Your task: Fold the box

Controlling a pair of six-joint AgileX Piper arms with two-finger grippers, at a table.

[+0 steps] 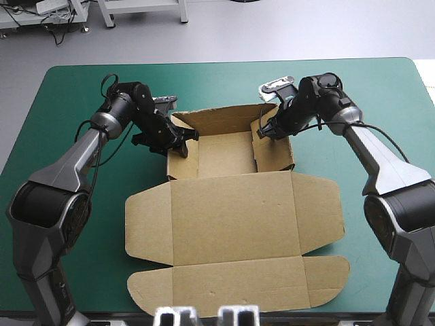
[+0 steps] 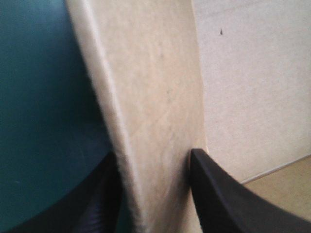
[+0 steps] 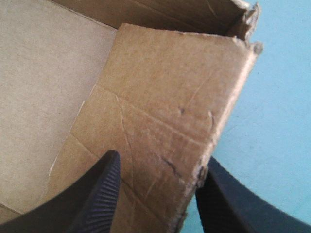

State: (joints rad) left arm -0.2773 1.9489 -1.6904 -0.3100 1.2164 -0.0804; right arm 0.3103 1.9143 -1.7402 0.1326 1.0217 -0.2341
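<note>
The brown box (image 1: 228, 155) is an open tray in the far middle of the table. Its back and side walls are raised, and its lid (image 1: 234, 212) lies flat toward the near edge. My left gripper (image 1: 178, 140) straddles the tray's left wall. In the left wrist view that wall (image 2: 150, 97) fills the gap between the black fingers (image 2: 214, 194) of the left gripper (image 2: 153, 194). My right gripper (image 1: 262, 130) is at the right wall. In the right wrist view the right gripper (image 3: 158, 187) has one finger inside and one outside the wall panel (image 3: 170, 102).
The lid's side flaps (image 1: 319, 204) and front flap (image 1: 238, 288) spread over the teal-green cover (image 1: 68, 204), reaching close to the near edge. Bare cover lies to the left, right and beyond the tray.
</note>
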